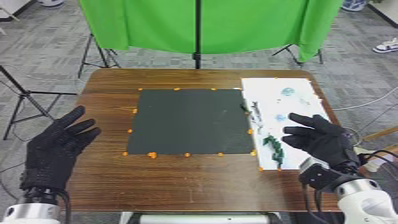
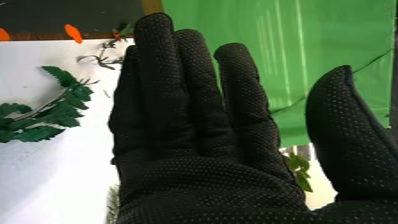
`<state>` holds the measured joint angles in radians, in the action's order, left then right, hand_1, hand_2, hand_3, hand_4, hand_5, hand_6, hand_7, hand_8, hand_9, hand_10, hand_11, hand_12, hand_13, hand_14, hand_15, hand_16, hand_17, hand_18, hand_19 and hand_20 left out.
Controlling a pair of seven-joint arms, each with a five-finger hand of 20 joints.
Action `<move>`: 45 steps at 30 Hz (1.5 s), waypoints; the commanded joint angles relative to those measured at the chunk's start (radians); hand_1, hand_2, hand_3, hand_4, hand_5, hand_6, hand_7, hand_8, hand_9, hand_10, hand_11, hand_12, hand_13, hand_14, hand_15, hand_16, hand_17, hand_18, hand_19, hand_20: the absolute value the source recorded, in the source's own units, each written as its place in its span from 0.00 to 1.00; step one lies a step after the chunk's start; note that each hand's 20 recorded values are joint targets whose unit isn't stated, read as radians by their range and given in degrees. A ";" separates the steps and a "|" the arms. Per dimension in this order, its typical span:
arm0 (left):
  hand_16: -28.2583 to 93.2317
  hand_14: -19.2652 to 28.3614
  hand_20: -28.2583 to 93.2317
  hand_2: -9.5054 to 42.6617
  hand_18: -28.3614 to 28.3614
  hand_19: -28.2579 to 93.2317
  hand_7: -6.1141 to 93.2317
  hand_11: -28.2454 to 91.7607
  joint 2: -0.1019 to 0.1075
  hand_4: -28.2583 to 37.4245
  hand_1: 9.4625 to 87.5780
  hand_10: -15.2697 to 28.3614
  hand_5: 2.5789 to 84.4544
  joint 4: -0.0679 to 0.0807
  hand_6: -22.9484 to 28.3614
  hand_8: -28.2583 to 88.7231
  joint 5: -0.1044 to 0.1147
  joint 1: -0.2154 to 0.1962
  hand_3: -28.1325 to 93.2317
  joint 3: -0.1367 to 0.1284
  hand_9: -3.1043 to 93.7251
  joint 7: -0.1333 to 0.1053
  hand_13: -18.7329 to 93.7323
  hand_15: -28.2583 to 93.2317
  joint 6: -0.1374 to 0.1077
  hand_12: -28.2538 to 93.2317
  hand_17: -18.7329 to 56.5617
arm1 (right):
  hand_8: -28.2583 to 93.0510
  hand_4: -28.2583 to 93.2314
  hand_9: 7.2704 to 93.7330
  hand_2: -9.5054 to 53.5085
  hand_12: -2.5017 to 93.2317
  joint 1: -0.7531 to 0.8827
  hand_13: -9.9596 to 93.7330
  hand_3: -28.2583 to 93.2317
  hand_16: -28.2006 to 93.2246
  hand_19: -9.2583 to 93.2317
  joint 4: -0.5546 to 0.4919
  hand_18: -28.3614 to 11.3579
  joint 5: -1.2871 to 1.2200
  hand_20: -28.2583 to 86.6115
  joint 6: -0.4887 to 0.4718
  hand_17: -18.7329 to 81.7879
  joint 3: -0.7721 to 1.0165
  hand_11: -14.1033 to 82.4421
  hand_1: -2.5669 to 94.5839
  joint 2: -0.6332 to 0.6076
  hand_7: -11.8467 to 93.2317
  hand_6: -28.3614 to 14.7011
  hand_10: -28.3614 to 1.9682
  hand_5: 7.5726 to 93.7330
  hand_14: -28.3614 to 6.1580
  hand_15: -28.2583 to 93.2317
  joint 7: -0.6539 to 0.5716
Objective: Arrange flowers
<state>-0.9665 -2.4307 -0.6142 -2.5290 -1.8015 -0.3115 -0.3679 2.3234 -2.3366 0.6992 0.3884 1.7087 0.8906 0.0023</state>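
A leafy green sprig [image 1: 274, 150] lies in the lower right of the frame on a white sheet [image 1: 266, 90] atop the bench [image 1: 204, 185]. Right of it, the right hand [image 1: 322, 142] is released; at left, the left hand [image 1: 51, 150] is also empty, fingers loose.

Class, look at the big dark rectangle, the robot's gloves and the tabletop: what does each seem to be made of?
Dark rectangle: probably matte board or card, evenly flat with straight edges.
Glove on the right hand: soft black fabric, its surface finely dotted.
Tabletop: wood or wood-look laminate, slightly glossy, with brown streaky grain.
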 commanded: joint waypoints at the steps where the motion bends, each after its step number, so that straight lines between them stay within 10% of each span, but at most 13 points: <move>1: 0.13 1.00 0.36 0.34 0.95 0.70 0.22 0.49 0.002 0.07 0.16 0.87 0.44 0.004 0.64 0.16 0.007 -0.001 0.87 0.010 0.41 -0.004 0.42 0.74 -0.004 0.33 0.13 | 0.12 0.02 0.63 0.33 0.18 0.007 0.61 0.89 0.32 0.77 -0.002 0.23 0.006 0.37 0.006 0.38 0.003 0.37 0.23 0.000 0.30 0.55 0.33 0.58 0.31 0.65 0.005; 10: 0.13 1.00 0.37 0.34 0.95 0.71 0.23 0.49 0.003 0.07 0.16 0.87 0.44 0.003 0.64 0.16 0.010 -0.017 0.87 0.011 0.41 -0.012 0.42 0.74 -0.007 0.33 0.14 | 0.12 0.03 0.64 0.33 0.18 -0.004 0.62 0.89 0.32 0.78 -0.037 0.23 0.163 0.37 0.214 0.38 -0.042 0.38 0.23 -0.061 0.30 0.55 0.33 0.58 0.32 0.66 -0.034; 19: 0.13 1.00 0.37 0.34 0.95 0.70 0.23 0.50 0.002 0.07 0.16 0.87 0.44 0.001 0.65 0.16 0.010 -0.013 0.87 0.010 0.41 -0.009 0.41 0.74 -0.013 0.33 0.13 | 0.12 0.03 0.67 0.30 0.18 -0.169 0.66 0.87 0.32 0.82 -0.073 0.19 0.776 0.38 0.357 0.42 -0.186 0.41 0.24 -0.082 0.30 0.53 0.32 0.59 0.34 0.71 -0.651; 45: 0.14 1.00 0.34 0.33 0.95 0.67 0.22 0.47 -0.021 0.05 0.14 0.85 0.42 0.002 0.62 0.16 -0.011 -0.011 0.87 -0.023 0.39 0.045 0.39 0.70 0.035 0.33 0.11 | 0.14 0.06 0.72 0.20 0.19 -0.279 0.74 0.81 0.33 0.99 -0.019 0.12 1.292 0.25 -0.034 0.53 -0.340 0.43 0.31 -0.121 0.26 0.49 0.30 0.55 0.39 0.77 -1.102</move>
<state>-0.9801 -2.4305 -0.6192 -2.5298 -1.8234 -0.2768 -0.3389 2.0697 -2.3860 1.9592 0.4078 1.3954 0.7960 -1.0594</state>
